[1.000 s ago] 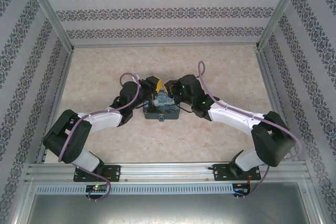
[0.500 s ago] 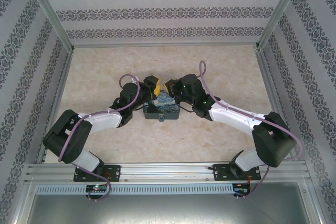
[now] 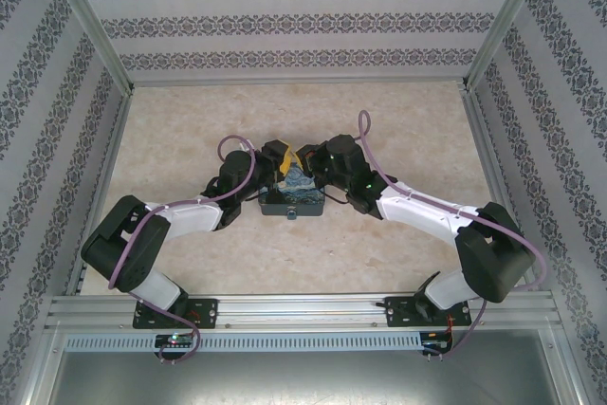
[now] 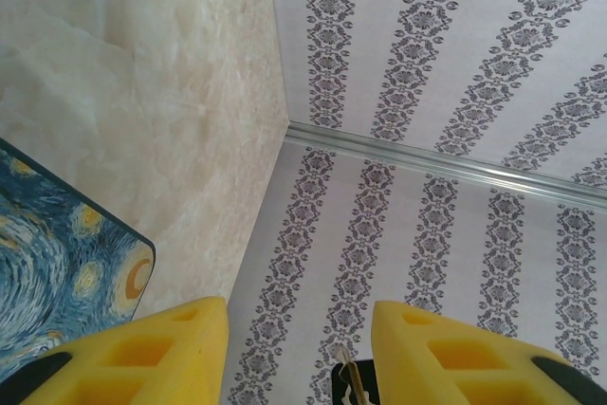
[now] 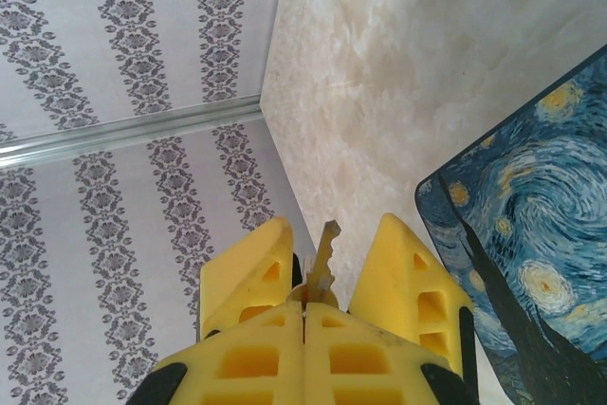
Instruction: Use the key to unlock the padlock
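Enclosure: walls (image 3: 303,21) papered in grey floral stripes, held in an aluminium frame (image 3: 93,35).
Table: beige marbled top (image 3: 408,130). The overhead view gives its whole extent, and each wrist view gives a strip that runs to a wall corner.
Arms: the left arm (image 3: 180,215) and the right arm (image 3: 427,211) bend inward and meet over mid-table.
Tin box: it stands at mid-table (image 3: 292,201) beneath the two wrists. Overhead, its swirled blue-and-yellow lid is partly covered by the grippers. The left wrist view (image 4: 52,272) and the right wrist view (image 5: 531,225) each show one lid corner, cut off by the frame edge.
Left gripper: above the far edge of the box (image 3: 275,152). In its own wrist view (image 4: 299,315) the yellow fingers stand well apart with a metal sliver between them.
Right gripper: just beside the left one (image 3: 307,154). In its own wrist view (image 5: 303,315) the fingers are pressed together on the key.
Second yellow pair: two more finger blocks (image 5: 248,272) stand apart on either side of the key. They belong to the left gripper.
Key: a brass-coloured toothed blade (image 5: 327,251) points upward out of the closed fingers.
Metal sliver: a pale strip (image 4: 353,378) lies at the lower edge between the left fingers. It is cut off and cannot be identified.
Padlock: a tiny speck at the middle of the box's near wall (image 3: 290,213), too small to make out.
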### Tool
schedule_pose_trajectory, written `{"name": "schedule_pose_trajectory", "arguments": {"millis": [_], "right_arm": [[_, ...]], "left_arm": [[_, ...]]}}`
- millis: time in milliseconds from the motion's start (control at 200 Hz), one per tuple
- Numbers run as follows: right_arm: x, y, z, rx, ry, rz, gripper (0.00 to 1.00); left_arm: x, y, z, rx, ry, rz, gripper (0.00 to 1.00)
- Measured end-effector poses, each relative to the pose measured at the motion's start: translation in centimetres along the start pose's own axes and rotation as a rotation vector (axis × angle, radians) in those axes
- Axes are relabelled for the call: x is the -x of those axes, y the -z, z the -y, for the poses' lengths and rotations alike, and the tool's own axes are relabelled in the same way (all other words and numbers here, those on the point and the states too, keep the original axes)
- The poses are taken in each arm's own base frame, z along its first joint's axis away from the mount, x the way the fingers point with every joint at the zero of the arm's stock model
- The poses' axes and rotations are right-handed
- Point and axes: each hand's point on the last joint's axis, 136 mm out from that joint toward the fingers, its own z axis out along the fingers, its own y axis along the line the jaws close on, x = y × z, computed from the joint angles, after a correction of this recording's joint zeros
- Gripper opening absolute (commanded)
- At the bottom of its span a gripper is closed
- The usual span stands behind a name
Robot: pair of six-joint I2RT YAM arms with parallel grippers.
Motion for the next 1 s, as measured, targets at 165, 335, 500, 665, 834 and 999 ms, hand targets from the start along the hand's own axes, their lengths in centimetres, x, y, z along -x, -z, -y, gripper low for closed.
{"name": "schedule_pose_trajectory", "arguments": {"millis": [165, 335, 500, 665, 834, 999], "right_arm": [[0.0, 0.0, -0.1, 0.004, 0.0, -0.001, 0.0], [0.0, 0.0, -0.2, 0.007, 0.0, -0.001, 0.0], [0.0, 0.0, -0.3, 0.011, 0.0, -0.002, 0.0], [0.0, 0.0, 0.0, 0.011, -0.001, -0.002, 0.0], [0.0, 0.0, 0.5, 0.001, -0.013, -0.001, 0.0], [0.1, 0.0, 0.9, -0.007, -0.02, 0.001, 0.0]], "left_arm": [[0.0, -0.1, 0.2, -0.006, -0.001, 0.003, 0.41], [0.0, -0.2, 0.6, -0.014, -0.003, 0.003, 0.32], [-0.1, -0.2, 0.6, -0.015, -0.005, 0.001, 0.26], [-0.1, -0.2, 0.6, -0.015, -0.006, 0.006, 0.22], [0.0, -0.2, 0.7, -0.017, -0.006, 0.014, 0.17], [-0.1, -0.2, 0.7, -0.016, -0.007, 0.014, 0.15]]}}
